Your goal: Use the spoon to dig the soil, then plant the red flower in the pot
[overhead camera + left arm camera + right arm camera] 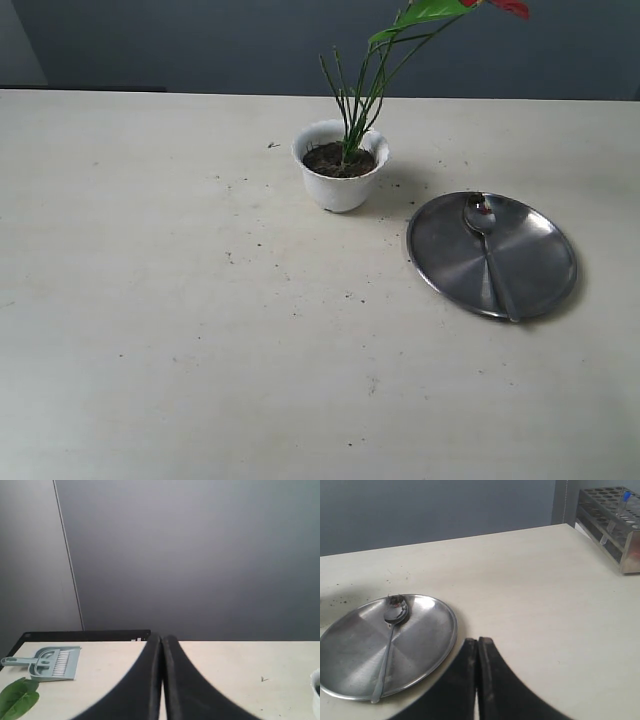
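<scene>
Risk: red flower (425, 12) leaned top-heavy in pot (340, 185); your left gripper (162, 638) and right gripper (478, 640), both closed empty, could topple it.

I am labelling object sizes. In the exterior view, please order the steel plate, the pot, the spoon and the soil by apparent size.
1. Steel plate, clearly largest.
2. Pot.
3. Spoon and soil: the spoon is longer but thin, the soil patch is wider, so they cover similar area and I cannot rank them.
</scene>
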